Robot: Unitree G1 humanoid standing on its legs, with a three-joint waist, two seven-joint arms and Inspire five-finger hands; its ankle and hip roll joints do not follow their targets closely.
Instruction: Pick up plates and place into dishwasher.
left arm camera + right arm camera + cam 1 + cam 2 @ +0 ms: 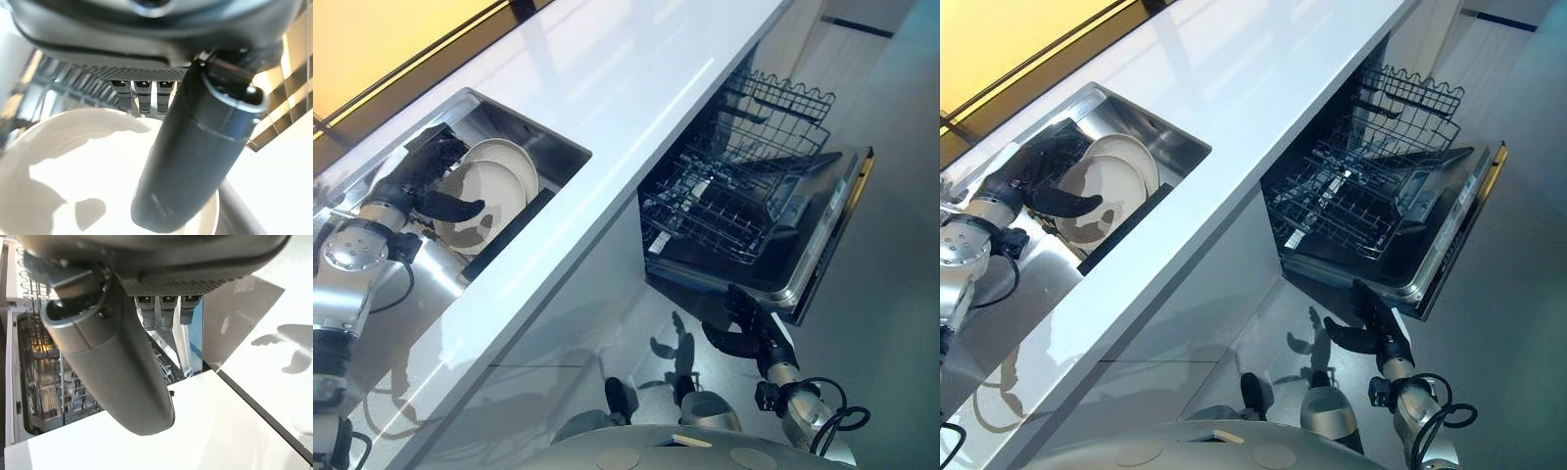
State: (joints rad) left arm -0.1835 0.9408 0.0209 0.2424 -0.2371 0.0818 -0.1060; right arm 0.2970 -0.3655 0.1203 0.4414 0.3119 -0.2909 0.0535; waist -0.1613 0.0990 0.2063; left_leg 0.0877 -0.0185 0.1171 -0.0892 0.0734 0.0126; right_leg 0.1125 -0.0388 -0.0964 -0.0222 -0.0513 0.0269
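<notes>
A: Far left first – what's in the sink?

B: Steel sink (563,147), brushed metal, rectangular, sunk into the glossy white counter (636,88). Two round cream plates (494,181), matte w/ faint concentric rings, lean together on edge inside it. A flat dark strip (509,235) runs along the sink's near side, just beside them.

A: Left hand?

B: Left hand (431,176) is down in the sink at the plates. Thumb sticks out across the front plate's face, fingers reach past the rim toward the back. Wrist view: thumb (195,161), smooth dark cylinder, lies over the pale plate (83,161), fingers (142,93) straight in a row beyond. Not curled, thumb and fingers apart; can't tell if it's touching the plate.

A: Moving right?

B: Long white counter, v. reflective. Under it, the dishwasher (808,269) is open, door dropped flat. Lower rack (724,211), dark wire grid w/ upright tines, is pulled out over the door. Second wire rack (783,103) w/ wavy top edge behind it. No plates seen in either.

A: Right hand?

B: Right hand (744,328) hangs low, just below the door's front edge, over grey floor (891,323). Fingers straight, thumb spread, holding nothing. Wrist view agrees: thumb (112,367) apart from straight fingers (164,308).
</notes>
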